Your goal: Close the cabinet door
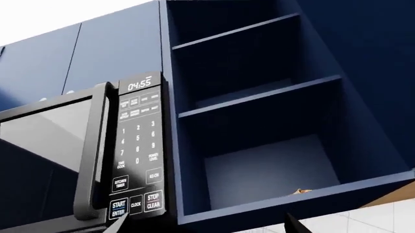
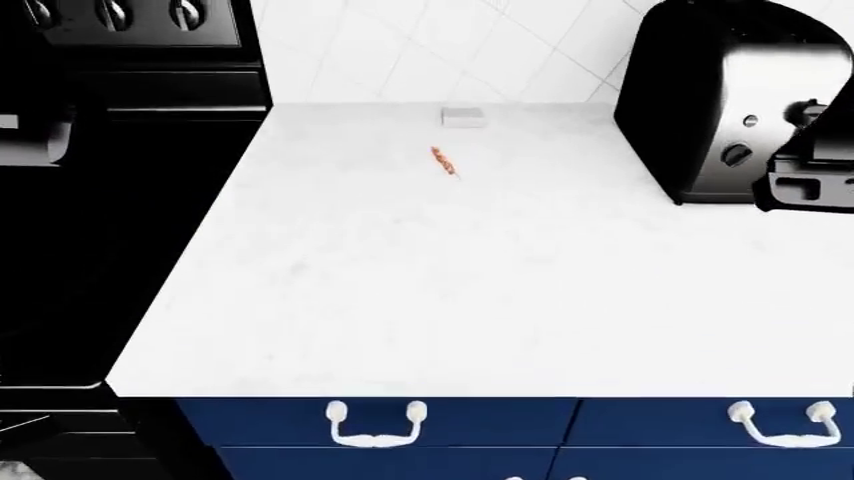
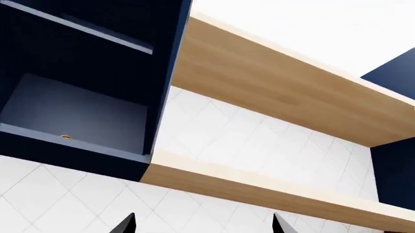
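The left wrist view looks up into a navy wall cabinet (image 1: 259, 160) that stands open, with two shelves and a small orange scrap on its floor. A broad navy panel (image 1: 376, 97) flanks the opening; I cannot tell whether it is the cabinet door or a side wall. My left gripper (image 1: 207, 226) is open below the cabinet's bottom edge, only its dark fingertips (image 1: 295, 224) showing. The right wrist view shows the same open cabinet (image 3: 77, 111) from its other side. My right gripper (image 3: 204, 226) is open and empty, under white wall tiles. Neither gripper touches the cabinet.
A black microwave (image 1: 84, 160) hangs beside the cabinet, under shut navy doors (image 1: 77, 58). Wooden shelves (image 3: 272, 82) run along the tiled wall. Below lie a white counter (image 2: 427, 280), a black toaster (image 2: 734, 100), a stove (image 2: 120, 60) and drawer handles (image 2: 376, 422). A small orange scrap (image 1: 302, 191) lies inside the cabinet.
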Robot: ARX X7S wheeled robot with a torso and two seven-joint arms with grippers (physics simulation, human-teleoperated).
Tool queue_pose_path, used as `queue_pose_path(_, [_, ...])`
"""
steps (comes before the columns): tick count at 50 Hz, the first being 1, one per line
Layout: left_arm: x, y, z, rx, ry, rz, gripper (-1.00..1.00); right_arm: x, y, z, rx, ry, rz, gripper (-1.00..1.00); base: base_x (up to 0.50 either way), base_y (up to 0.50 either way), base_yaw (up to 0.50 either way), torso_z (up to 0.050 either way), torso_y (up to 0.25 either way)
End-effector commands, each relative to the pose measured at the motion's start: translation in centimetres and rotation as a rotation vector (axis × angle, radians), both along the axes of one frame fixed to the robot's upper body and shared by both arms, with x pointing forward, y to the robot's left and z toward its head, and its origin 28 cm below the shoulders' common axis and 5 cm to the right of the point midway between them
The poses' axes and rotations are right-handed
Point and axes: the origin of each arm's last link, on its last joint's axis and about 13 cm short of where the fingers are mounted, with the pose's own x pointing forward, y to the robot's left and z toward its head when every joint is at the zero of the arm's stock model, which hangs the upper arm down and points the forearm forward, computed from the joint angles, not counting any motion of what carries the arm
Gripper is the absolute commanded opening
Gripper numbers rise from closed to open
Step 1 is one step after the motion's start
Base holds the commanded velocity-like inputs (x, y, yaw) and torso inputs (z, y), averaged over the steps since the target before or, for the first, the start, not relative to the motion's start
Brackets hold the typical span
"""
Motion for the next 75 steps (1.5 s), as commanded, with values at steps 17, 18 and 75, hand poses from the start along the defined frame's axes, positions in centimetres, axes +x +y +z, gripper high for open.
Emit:
queue_pose_path(17, [0.0,0.2,-0.2,-0.006,-0.004,0.023,1.0,0.0,-0.2,-0.4,0.02,0.013,-0.005,1.0,0.5,0.0,0.0,0.0,0.001])
queue_pose_path(18, [-0.1,0.2,-0.2,-0.007,-0.005,0.023,1.0,0.0,-0.2,-0.4,0.02,0.013,-0.005,1.0,0.5,0.0,0.0,0.0,0.0])
queue_pose_path(75, [-0.1,0.3,-0.2,-0.01,0.003,0.027,1.0,-0.7,-3.4,6.6,0.112,-0.009,-0.095,1.0,0.05,0.0,0.0,0.0,0.0])
